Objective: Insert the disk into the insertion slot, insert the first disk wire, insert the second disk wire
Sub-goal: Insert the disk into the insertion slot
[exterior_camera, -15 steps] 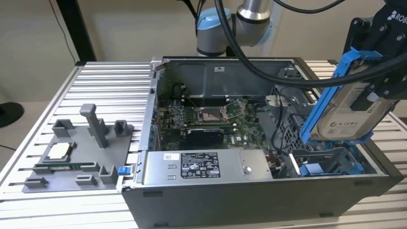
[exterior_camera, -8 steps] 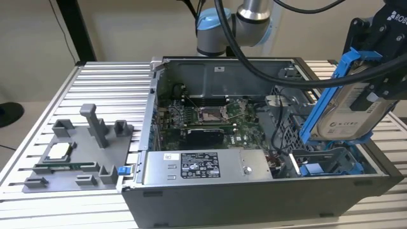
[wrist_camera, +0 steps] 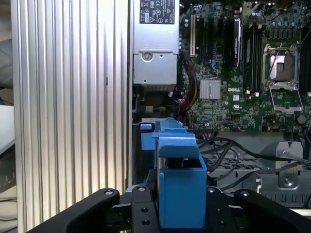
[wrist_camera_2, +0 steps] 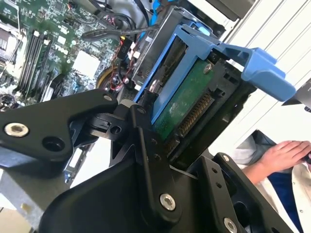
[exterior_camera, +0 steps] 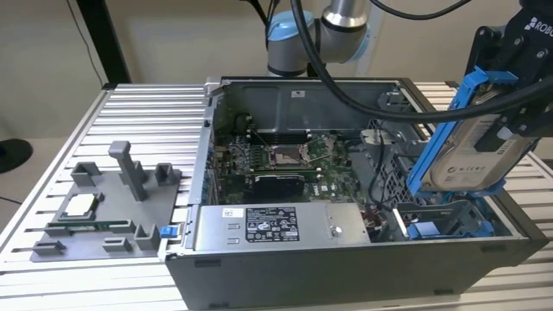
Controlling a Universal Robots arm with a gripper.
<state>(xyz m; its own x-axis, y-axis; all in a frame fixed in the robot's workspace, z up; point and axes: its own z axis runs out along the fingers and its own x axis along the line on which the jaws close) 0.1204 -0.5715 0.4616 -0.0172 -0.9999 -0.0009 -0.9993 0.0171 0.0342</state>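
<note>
Disk [exterior_camera: 471, 154] hangs tilted just above the slot [exterior_camera: 429, 230] — gripper [wrist_camera: 181, 213] pinching it, not yet inserted.

A black-and-white sticker [exterior_camera: 271, 224] on the grey box [exterior_camera: 346, 228], a white label [exterior_camera: 471, 162] on the disk [exterior_camera: 484, 139], white lettering on the circuit board [wrist_camera: 228, 104]; mostly too fine to read.

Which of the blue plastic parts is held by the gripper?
The carrier around the disk, clamped in the gripper and tilted above the case. The other blue parts, the rails of the slot, lie low inside the case.
</note>
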